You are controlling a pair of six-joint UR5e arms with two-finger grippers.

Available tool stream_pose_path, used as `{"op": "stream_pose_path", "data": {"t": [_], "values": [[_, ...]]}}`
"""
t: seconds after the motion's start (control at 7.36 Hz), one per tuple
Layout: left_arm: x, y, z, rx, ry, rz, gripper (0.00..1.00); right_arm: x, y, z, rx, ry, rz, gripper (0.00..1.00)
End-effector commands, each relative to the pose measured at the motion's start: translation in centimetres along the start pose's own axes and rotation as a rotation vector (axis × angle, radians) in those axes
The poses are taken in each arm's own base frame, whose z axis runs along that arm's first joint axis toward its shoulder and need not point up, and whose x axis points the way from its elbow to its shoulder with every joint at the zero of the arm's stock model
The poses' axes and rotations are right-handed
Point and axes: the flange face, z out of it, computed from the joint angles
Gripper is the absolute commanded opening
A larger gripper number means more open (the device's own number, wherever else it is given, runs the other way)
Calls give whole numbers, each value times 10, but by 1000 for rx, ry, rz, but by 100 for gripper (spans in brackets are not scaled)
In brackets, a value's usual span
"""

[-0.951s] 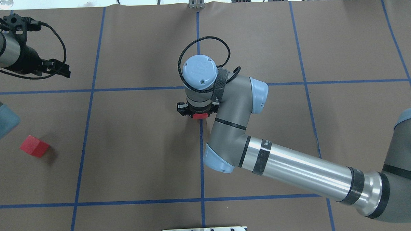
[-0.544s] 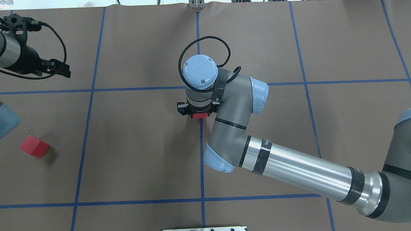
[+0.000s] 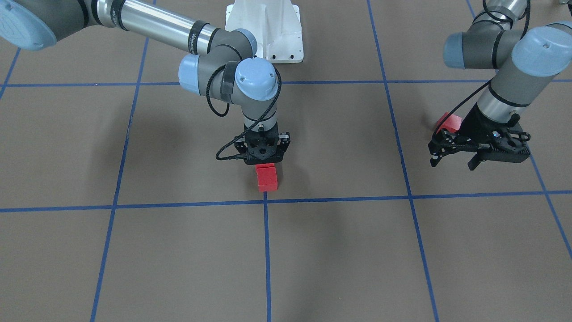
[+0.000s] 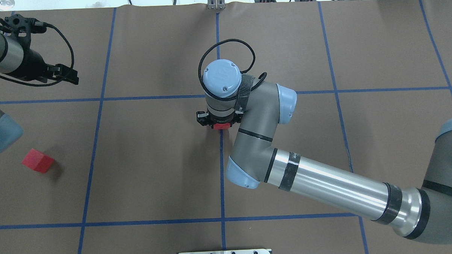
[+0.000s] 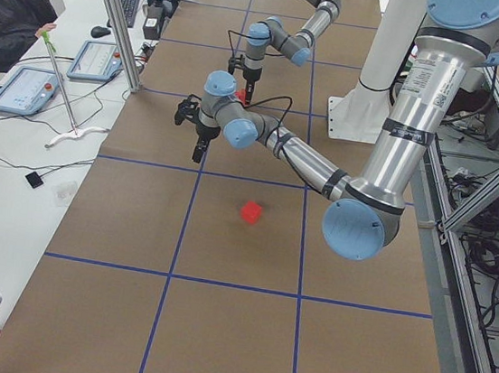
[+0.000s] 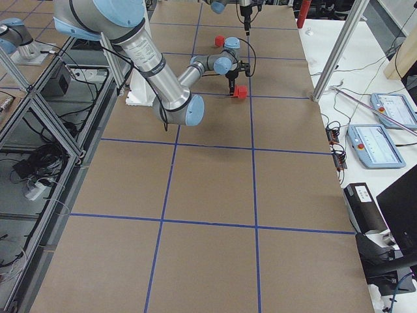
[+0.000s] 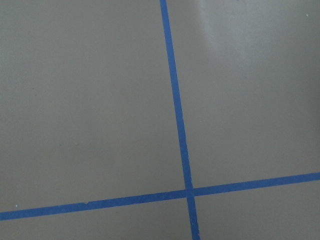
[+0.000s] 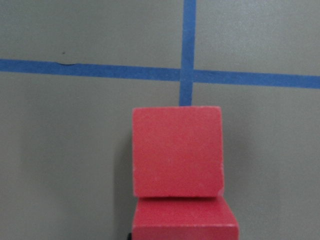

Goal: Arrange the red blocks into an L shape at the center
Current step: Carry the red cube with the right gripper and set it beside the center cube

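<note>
Two red blocks [image 3: 267, 176] lie in a row touching each other, just on the robot's side of the center crossing [image 3: 265, 201]. The right wrist view shows the far block [image 8: 176, 152], the near block [image 8: 185, 222] and the crossing [image 8: 187, 75]. My right gripper [image 3: 263, 162] holds the near block. Its fingers are closed on it. From overhead only a sliver of red [image 4: 221, 126] shows under the wrist. The third red block [image 4: 38, 160] lies alone at the far left, also seen in the front view [image 3: 449, 121]. My left gripper [image 3: 452, 162] is open and empty, beyond that block.
The white base plate [image 3: 264, 31] stands at the robot's edge of the brown gridded surface. My right forearm [image 4: 325, 183] crosses the right half of the table. The left wrist view shows only a crossing of blue tape lines [image 7: 189, 192]. An operator sits at the desk [image 5: 8, 2].
My right wrist has shifted slightly away from the robot, and less of the red block shows beneath it. The lone block and the left arm have hardly moved.
</note>
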Motion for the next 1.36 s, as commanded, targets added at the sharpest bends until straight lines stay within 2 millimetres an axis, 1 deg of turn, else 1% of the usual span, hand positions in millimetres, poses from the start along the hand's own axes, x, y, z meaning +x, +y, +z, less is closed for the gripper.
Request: {"op": "stream_pose_path", "data": {"t": [0.0,0.14,0.54,0.68,0.95,1.09,1.22], "values": [[1,-1,-1,1,1,-1,100,1,-4,-2,12,-12,-1,43],[3,-2,-1,3,3,1,100,3,-5,-1,26,-9,-2,74],[4,-2,-2,4,4,0,100,5,-8,-2,32,-8,2,83],[4,-2,-1,3,4,-10,100,6,-8,-1,31,-6,2,89],[5,-2,-1,4,5,-9,100,6,-9,-1,33,-8,4,94],[4,-2,-1,3,4,-8,100,9,-15,-5,39,-9,12,95],[0,0,-1,0,1,-10,100,10,-22,-15,52,-20,18,97]]}}
